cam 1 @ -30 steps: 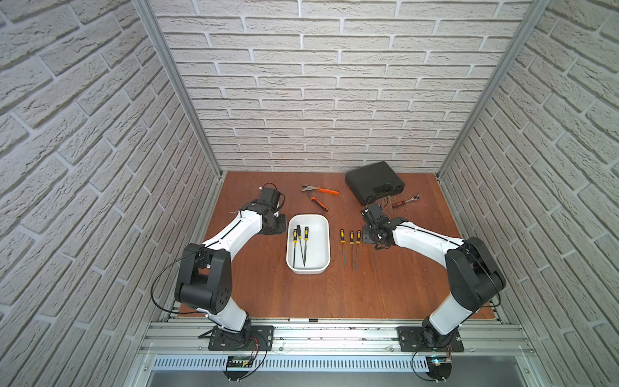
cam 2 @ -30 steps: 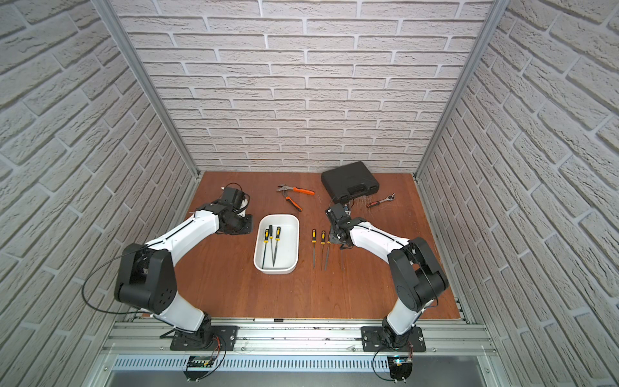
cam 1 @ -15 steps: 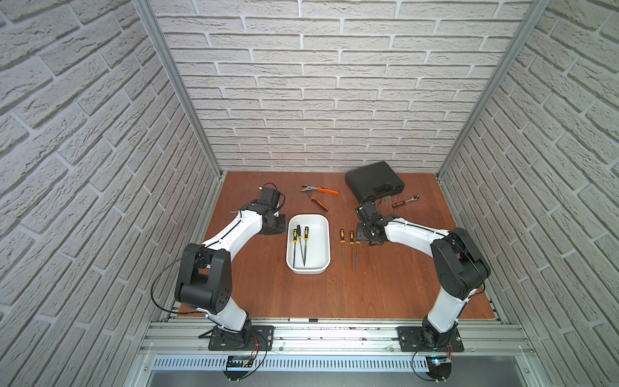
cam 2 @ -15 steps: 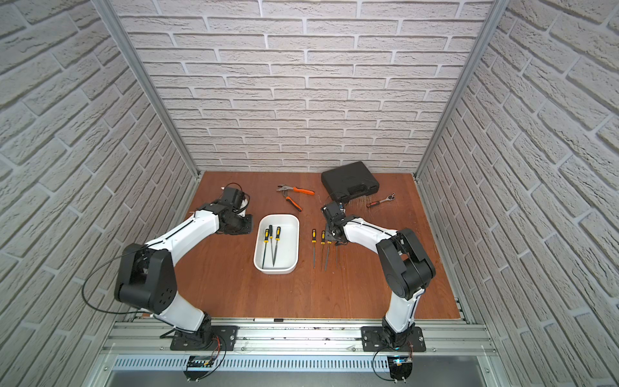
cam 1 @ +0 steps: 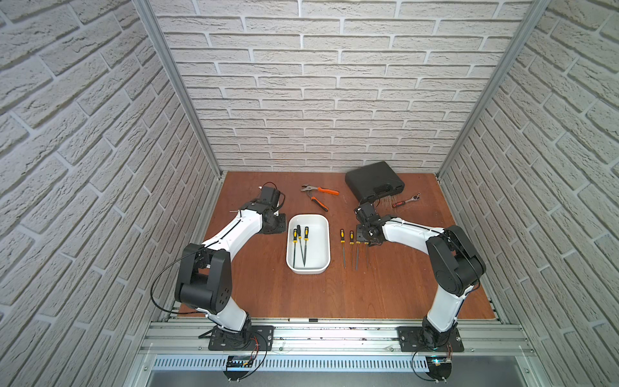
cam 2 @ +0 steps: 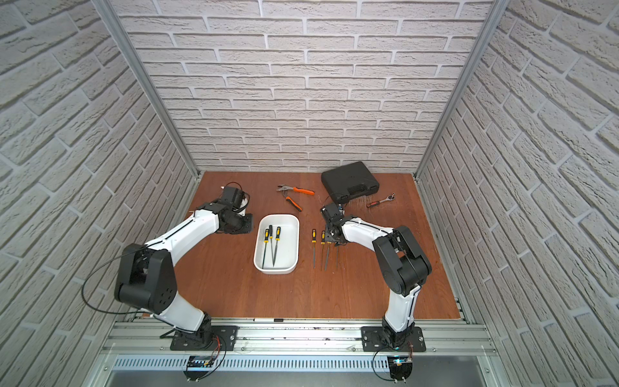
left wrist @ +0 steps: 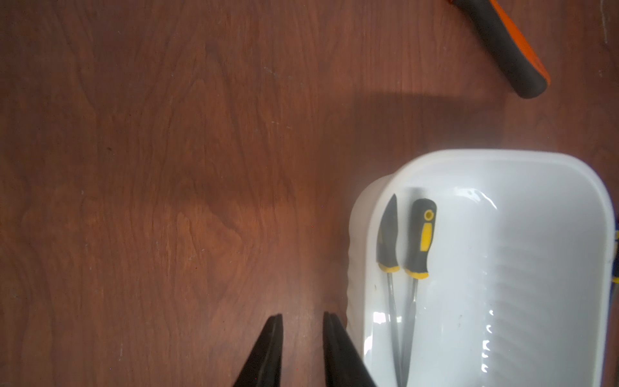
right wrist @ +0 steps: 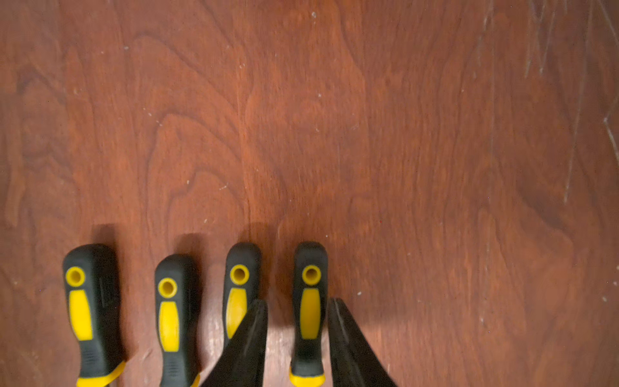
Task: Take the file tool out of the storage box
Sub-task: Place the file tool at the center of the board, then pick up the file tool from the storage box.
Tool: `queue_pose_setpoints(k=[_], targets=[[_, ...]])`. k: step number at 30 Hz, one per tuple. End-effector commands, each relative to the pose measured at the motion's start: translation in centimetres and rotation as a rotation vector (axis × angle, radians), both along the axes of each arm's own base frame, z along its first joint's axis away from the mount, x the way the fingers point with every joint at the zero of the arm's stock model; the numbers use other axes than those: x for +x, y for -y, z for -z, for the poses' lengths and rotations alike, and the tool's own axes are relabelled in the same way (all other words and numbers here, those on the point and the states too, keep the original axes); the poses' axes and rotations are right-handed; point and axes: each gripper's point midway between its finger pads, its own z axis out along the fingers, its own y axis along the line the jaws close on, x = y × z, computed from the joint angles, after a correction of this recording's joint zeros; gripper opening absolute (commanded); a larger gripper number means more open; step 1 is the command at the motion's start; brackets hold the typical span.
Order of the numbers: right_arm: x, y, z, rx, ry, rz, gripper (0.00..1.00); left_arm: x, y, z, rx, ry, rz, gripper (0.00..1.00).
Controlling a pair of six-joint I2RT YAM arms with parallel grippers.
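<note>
File (right wrist: pixel 310 311), lower centre, lies between the right gripper's (right wrist: pixel 297 301) parted jaws; best rise straight up, sparing neighbouring files (right wrist: pixel 239 274).

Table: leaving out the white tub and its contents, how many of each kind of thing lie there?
Files: 4
Pliers: 1
Ratchet wrench: 1
Black case: 1
Total: 7

Arms extended; left pincer (left wrist: pixel 302 316), right pincer (right wrist: pixel 297 301) slightly parted.
</note>
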Motion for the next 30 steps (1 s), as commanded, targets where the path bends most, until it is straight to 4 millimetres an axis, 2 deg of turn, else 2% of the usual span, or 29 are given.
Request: queue_pose_setpoints(k=[1,4,5,9,12,16,18,20,25,30], targets=[[1.2,0.0,-3.9,-0.002,0.09,-0.008,0.37,0.5,0.2,-0.9,-0.008,0.021,0.006,0.28],[1.7,-1.3,-8.0,0.0,0.164,-0.063,0.37,0.4,0.1,-1.0,-0.005,0.023,0.005,0.28],[2.0,-2.4,-9.6,0.019,0.198,-0.095,0.38,0.4,0.1,-0.9,-0.003,0.021,0.005,0.28],[2.5,-9.3,-13.5,0.178,0.27,-0.28,0.39,0.6,0.3,-0.6,-0.018,0.018,0.002,0.28],[2.4,-13.9,-14.1,0.233,0.262,-0.373,0.4,0.5,0.4,-0.6,-0.025,0.019,-0.005,0.28],[2.1,-19.0,-12.9,0.231,0.231,-0.458,0.4,0.3,0.1,-0.8,-0.015,0.027,-0.011,0.28],[2.0,-20.7,-11.9,0.221,0.21,-0.472,0.4,0.2,-0.1,-0.8,-0.007,0.024,-0.012,0.28],[2.2,-22.2,-9.9,0.194,0.171,-0.481,0.4,-0.1,-0.2,-0.7,-0.002,0.018,-0.012,0.28],[2.5,-24.5,-6.6,0.145,0.095,-0.493,0.42,-0.5,-0.5,-0.6,0.002,0.018,-0.015,0.28],[3.1,-25.0,-4.0,0.097,0.049,-0.472,0.45,-0.6,-0.6,-0.5,0.003,0.016,-0.017,0.28]])
